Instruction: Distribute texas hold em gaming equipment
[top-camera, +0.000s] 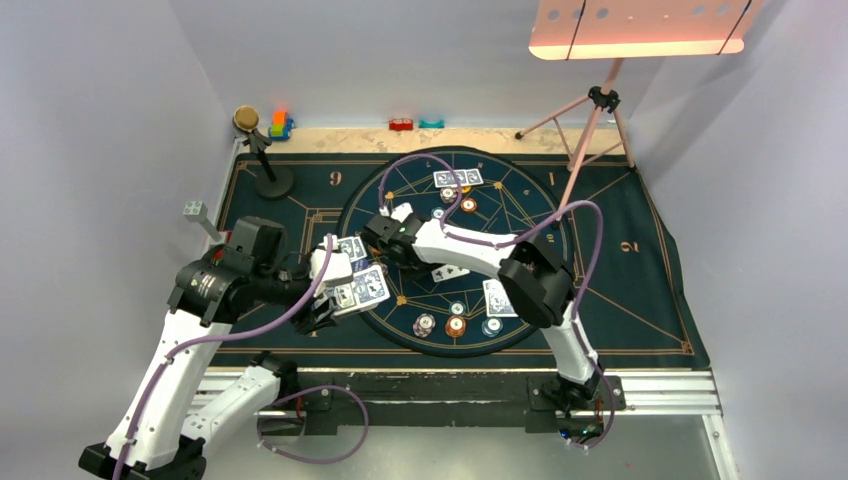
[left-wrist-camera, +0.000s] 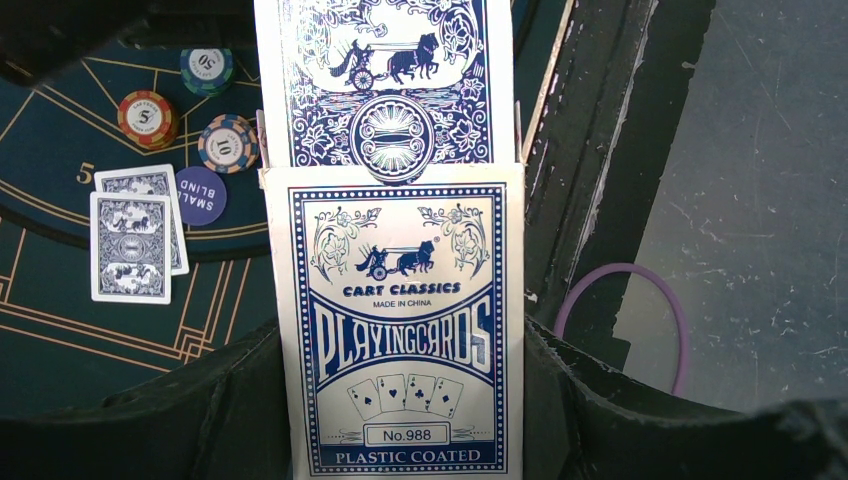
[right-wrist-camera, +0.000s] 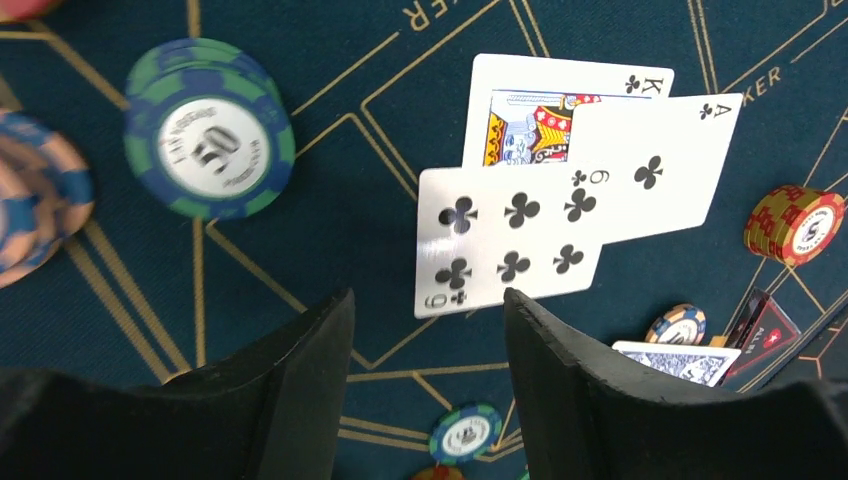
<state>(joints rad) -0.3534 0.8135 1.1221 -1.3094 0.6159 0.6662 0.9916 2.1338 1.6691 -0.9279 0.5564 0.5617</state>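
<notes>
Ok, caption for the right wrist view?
Open right gripper over three overlapping white face-up club cards on dark-blue gold-lined mat.

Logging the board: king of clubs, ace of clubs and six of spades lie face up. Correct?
No: the right wrist view shows the six of clubs, not spades. The king of clubs and ace of clubs are face up as stated.

Bottom of the card box (left-wrist-camera: 400, 330) and top of the protruding card (left-wrist-camera: 385, 80) past frame edges, green chip (right-wrist-camera: 210, 130) blurred.

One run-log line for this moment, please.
left gripper: shut on card box | right gripper: open above six of clubs | also face up: king of clubs, ace of clubs
</notes>
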